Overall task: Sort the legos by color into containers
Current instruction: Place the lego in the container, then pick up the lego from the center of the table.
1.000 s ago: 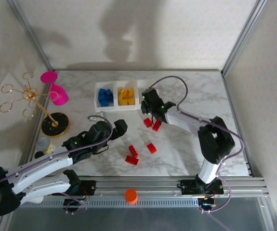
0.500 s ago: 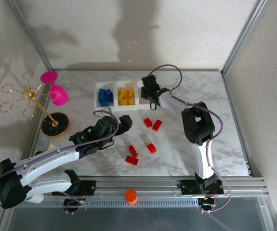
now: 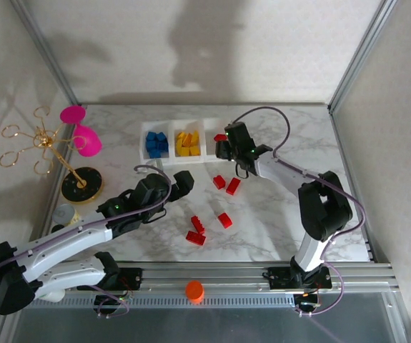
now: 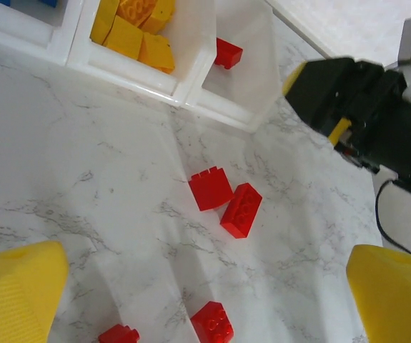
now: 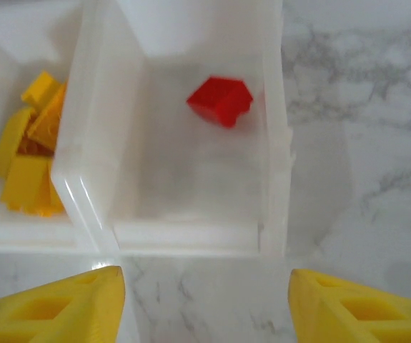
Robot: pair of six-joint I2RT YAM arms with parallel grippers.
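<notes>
Three joined white containers (image 3: 169, 161) stand in a row at the back. Blue legos (image 3: 156, 143) fill the left one and yellow legos (image 3: 187, 143) the middle one. One red lego (image 5: 219, 100) lies in the right container (image 5: 184, 239). My right gripper (image 5: 205, 300) hovers just in front of that container, open and empty. Several red legos (image 3: 224, 220) lie loose on the marble table. My left gripper (image 4: 205, 293) is open and empty above the table, with two red legos (image 4: 211, 189) side by side ahead of it and another (image 4: 212, 323) between its fingers' line.
Pink cups (image 3: 80, 132) and a gold wire stand (image 3: 44, 143) sit at the far left. An orange cap (image 3: 194, 290) rests on the front rail. The right arm's black gripper (image 4: 341, 89) shows close by in the left wrist view.
My right gripper reached over the right container, opened, dropped a red lego there and drew back slightly. My left gripper edged forward toward the loose red legos.
</notes>
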